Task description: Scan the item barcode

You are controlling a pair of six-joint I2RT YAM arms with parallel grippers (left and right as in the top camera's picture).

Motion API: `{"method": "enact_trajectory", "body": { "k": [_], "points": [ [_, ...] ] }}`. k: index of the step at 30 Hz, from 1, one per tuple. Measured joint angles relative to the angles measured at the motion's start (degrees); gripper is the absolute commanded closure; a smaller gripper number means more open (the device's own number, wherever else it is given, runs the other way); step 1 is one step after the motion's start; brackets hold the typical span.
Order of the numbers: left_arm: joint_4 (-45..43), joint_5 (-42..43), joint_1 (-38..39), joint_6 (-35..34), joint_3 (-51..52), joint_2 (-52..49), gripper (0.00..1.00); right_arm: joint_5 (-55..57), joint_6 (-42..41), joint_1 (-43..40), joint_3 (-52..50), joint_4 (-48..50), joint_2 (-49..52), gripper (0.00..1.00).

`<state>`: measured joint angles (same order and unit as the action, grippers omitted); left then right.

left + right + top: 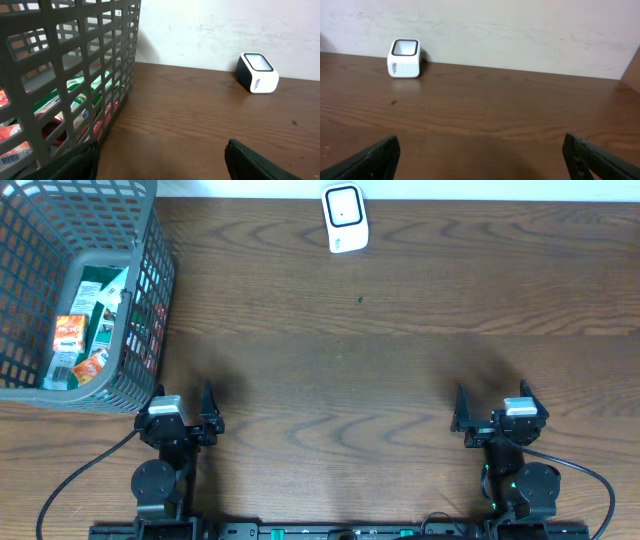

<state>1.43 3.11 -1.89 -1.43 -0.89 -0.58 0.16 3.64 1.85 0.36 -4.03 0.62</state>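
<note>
Several packaged items [85, 330] lie in the grey mesh basket [150, 290] at the table's left; through the mesh the left wrist view shows green, red and white packets [75, 102]. A white barcode scanner [344, 217] stands at the far edge, also seen as the scanner [257, 73] from the left and the scanner [404, 58] from the right. My left gripper [184, 408] sits open near the front edge just beside the basket's corner. My right gripper [496, 408] sits open at the front right. Both hold nothing.
The basket's wall [65, 75] rises close on the left of my left gripper [161, 160]. Brown wooden table [380, 370] stretches between the arms and the scanner. A pale wall [520, 30] stands behind the table's far edge.
</note>
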Motion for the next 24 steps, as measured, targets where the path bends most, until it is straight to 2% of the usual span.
{"method": "enact_trajectory", "body": {
  "k": [9,15,24],
  "points": [
    [-0.20,1.03,0.00,-1.75,-0.09,0.00,0.19,0.00,-0.02,0.00,0.00,0.00,0.00,0.01],
    [-0.61,11.39,-0.17,-3.23,-2.16,-0.02,0.19,0.00,0.00,0.00,0.00,0.00,0.00,0.01],
    [9.60,18.95,-0.17,-7.26,-15.23,-0.26,0.20,0.00,0.00,0.00,0.00,0.02,0.02,0.01]
  ]
}}
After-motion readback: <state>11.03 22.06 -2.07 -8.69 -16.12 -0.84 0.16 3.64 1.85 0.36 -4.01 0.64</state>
